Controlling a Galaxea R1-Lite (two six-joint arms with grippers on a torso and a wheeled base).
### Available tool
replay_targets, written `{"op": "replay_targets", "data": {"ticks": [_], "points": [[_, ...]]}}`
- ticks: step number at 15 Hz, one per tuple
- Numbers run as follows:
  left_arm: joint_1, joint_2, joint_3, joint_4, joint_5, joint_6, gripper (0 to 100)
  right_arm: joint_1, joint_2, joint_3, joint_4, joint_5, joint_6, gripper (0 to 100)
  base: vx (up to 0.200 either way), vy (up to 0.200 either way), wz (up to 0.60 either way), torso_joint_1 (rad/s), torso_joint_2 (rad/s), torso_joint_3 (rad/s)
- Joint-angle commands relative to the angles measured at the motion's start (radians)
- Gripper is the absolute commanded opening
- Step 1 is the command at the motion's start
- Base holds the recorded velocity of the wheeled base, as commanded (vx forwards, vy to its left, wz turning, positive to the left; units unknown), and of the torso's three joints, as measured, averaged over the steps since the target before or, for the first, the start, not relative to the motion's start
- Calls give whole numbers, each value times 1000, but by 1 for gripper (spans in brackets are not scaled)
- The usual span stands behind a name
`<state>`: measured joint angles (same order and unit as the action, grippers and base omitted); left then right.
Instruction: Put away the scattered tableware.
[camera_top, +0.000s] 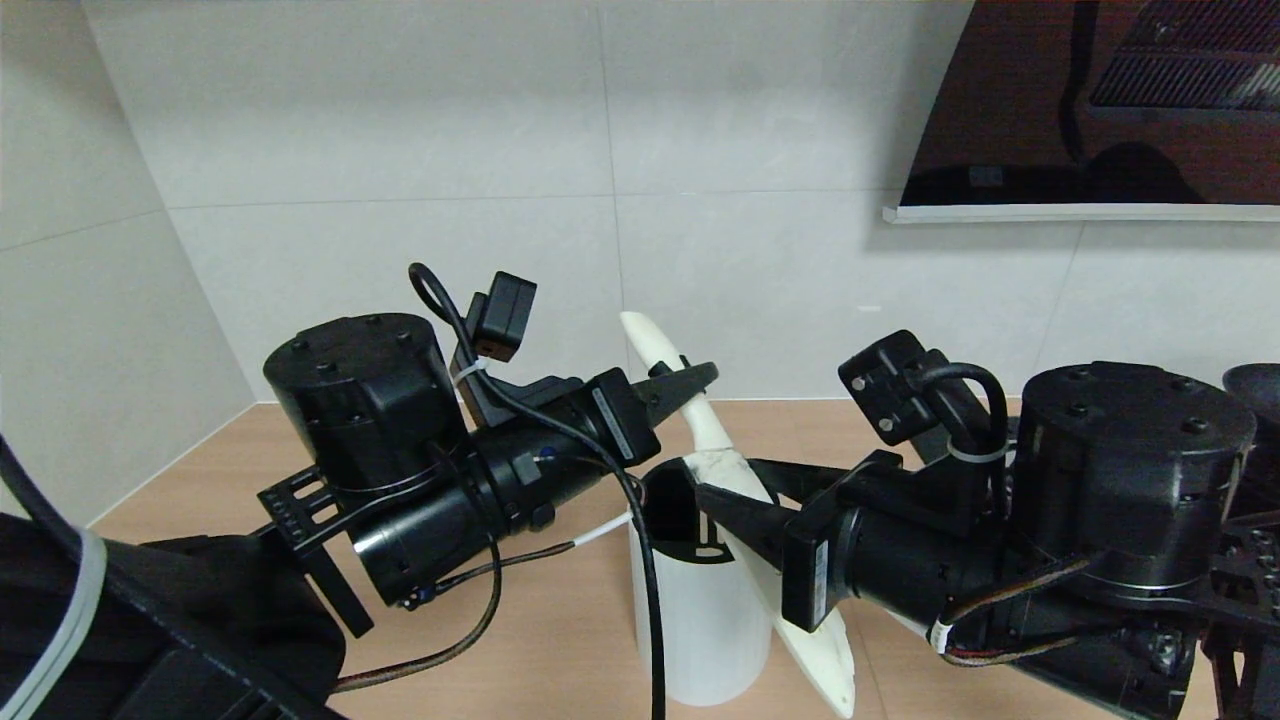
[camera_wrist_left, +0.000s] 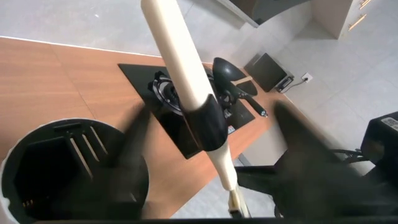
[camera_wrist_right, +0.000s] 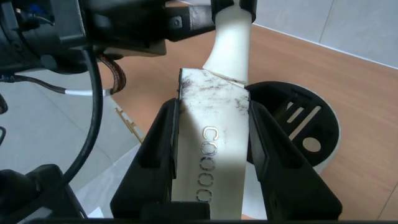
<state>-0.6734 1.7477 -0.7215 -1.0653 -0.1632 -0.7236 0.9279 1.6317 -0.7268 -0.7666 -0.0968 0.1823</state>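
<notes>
Clamped between the two black fingers of the right gripper (camera_wrist_right: 214, 115) was the broad blade of a white spatula (camera_wrist_right: 214, 143). Dark speckled marks and a row of oval cut-outs were noted on the blade. In the head view the right gripper (camera_top: 725, 482) was seen closed on this blade just above the rim of a white utensil holder (camera_top: 700, 630).

The left gripper (camera_top: 690, 390) was found closing around the spatula's handle, higher up and nearer the wall. The spatula (camera_top: 712, 432) was thus held by the right gripper only. It was tilted, with the handle tip raised toward the tiled wall (camera_top: 400, 150) and the blade end lowered across the front of the holder. No part of it was seen inside the holder.

The holder was observed standing upright on a wooden counter (camera_top: 560, 620), with a black slotted insert (camera_wrist_right: 308, 127) in its mouth.

In the left wrist view the white handle (camera_wrist_left: 177, 56) was recorded passing to the right of the holder (camera_wrist_left: 68, 168), with a black cooktop (camera_wrist_left: 180, 102) set into the counter beyond it. Dark utensils were noted on the cooktop; their kind could not be determined.
</notes>
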Motion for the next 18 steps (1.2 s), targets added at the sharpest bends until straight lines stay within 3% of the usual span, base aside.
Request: {"op": "replay_targets", "data": {"ticks": [1,8,10,11,18], "points": [[0,-4,1,-1,-2,0,0,0,0,0,0,0,0,0,0,0,0,0,0,0],[0,-7,1,-2,-6,-3,0,0,-3,0,0,0,5,0,0,0,0,0,0,0],[0,-10,-3,-2,-6,-20,0,-1,-3,0,0,-1,5,0,0,0,0,0,0,0],[0,-11,-3,-2,-6,-20,0,-1,-1,0,0,-1,5,100,0,0,0,0,0,0],[5,-48,-39,19,19,-16,0,-12,-23,0,0,-4,6,100,0,0,0,0,0,0]]}}
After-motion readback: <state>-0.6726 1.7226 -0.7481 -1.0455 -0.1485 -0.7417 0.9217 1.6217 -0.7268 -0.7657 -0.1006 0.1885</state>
